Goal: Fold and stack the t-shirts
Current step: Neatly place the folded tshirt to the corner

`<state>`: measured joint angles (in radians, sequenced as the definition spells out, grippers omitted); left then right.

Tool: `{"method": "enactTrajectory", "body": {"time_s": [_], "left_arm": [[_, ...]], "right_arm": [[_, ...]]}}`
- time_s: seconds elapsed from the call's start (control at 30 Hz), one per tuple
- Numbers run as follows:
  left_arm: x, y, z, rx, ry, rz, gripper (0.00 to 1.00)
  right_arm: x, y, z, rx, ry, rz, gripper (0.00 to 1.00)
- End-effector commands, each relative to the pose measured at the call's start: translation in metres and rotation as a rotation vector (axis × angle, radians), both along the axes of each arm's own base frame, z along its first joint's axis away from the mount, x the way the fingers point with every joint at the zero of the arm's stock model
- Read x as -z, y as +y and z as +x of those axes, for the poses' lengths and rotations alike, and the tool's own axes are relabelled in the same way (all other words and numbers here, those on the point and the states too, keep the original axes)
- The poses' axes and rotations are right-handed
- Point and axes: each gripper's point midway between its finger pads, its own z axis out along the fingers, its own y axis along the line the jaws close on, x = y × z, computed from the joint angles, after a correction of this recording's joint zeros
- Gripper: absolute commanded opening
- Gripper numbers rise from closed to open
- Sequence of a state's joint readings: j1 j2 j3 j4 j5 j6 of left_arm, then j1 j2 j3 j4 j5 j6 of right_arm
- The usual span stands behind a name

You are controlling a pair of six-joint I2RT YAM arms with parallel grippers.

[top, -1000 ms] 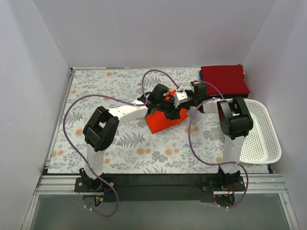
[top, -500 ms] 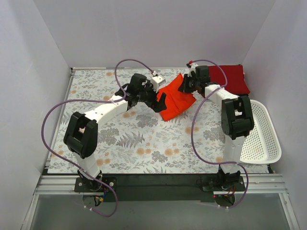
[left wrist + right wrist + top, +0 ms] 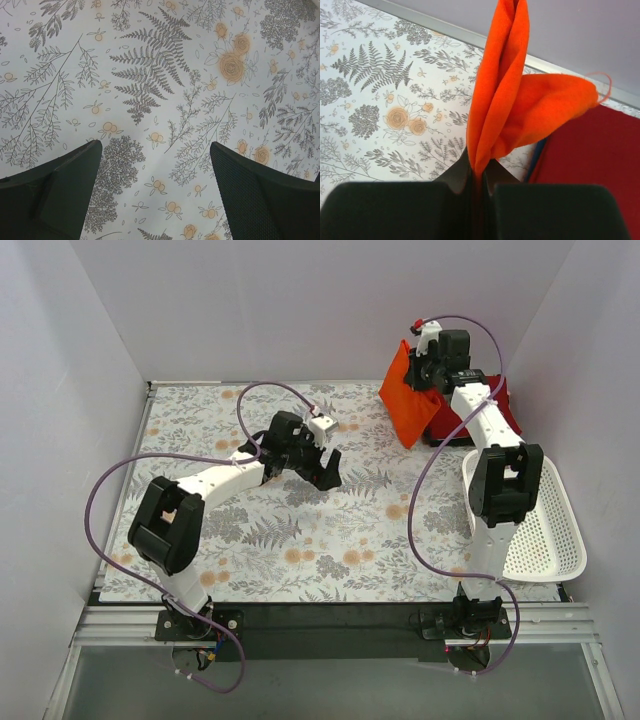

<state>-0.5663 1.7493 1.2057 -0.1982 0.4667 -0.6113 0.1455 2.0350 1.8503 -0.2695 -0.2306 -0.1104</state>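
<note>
Orange-red t-shirt (image 3: 405, 400): folded into a compact bundle, lifted clear of the floral cloth (image 3: 250, 530) and hanging just left of the crimson t-shirt (image 3: 590, 165), its lower corner over that shirt's left edge. Right gripper (image 3: 430, 368): fingers clamped on one edge of the orange-red bundle (the right wrist view shows the layers pinched together between both pads, with the free folds fanning away from them). Crimson t-shirt lies flat and folded in the far right corner; a thin strip of the blue t-shirt (image 3: 538, 152) shows along its left edge, apparently underneath, though how much of it lies there cannot be told. Left gripper (image 3: 327, 468): jaws spread wide, nothing between them, only bare floral print in the left wrist view; it sits low over the cloth, well to the left of the crimson t-shirt. White basket (image 3: 575, 540) sits just nearer than the crimson t-shirt, at the right edge.
</note>
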Motion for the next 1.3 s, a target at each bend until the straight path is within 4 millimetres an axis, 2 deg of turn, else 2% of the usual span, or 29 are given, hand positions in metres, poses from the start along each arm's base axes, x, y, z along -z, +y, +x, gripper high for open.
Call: {"method": "enactTrajectory", "body": {"time_s": [0.0, 0.17, 0.23, 0.5, 0.67, 0.8, 0.87, 0.9, 1.0, 1.27], "left_arm": [[-0.041, 0.001, 0.004, -0.028, -0.099, -0.068, 0.9], [-0.04, 0.001, 0.001, -0.048, -0.08, -0.082, 0.9], [-0.04, 0.001, 0.0, -0.051, -0.074, -0.085, 0.9], [-0.041, -0.002, 0.003, -0.055, -0.073, -0.099, 0.91], [-0.041, -0.006, 0.006, -0.045, -0.069, -0.104, 0.91], [-0.04, -0.007, 0.007, -0.04, -0.068, -0.101, 0.91], [-0.039, -0.007, 0.007, -0.037, -0.067, -0.099, 0.91], [-0.038, -0.008, 0.006, -0.035, -0.064, -0.099, 0.91], [-0.036, -0.008, 0.006, -0.032, -0.057, -0.098, 0.91], [-0.036, -0.007, 0.004, -0.023, -0.06, -0.093, 0.91]], "right_arm": [[-0.021, -0.006, 0.008, -0.017, -0.048, -0.058, 0.01], [-0.043, -0.011, 0.011, -0.014, -0.077, -0.072, 0.01], [-0.058, -0.013, 0.011, -0.014, -0.105, -0.076, 0.01], [-0.101, -0.031, -0.002, 0.002, -0.146, -0.05, 0.01], [-0.109, -0.047, -0.008, 0.021, -0.144, -0.039, 0.01], [-0.101, -0.071, -0.006, 0.055, -0.124, -0.044, 0.01], [-0.098, -0.073, -0.005, 0.056, -0.117, -0.039, 0.01], [-0.102, -0.087, -0.004, 0.081, -0.12, -0.031, 0.01], [-0.105, -0.087, -0.003, 0.075, -0.116, -0.001, 0.01], [-0.131, -0.076, -0.007, 0.079, -0.12, 0.105, 0.01]]}}
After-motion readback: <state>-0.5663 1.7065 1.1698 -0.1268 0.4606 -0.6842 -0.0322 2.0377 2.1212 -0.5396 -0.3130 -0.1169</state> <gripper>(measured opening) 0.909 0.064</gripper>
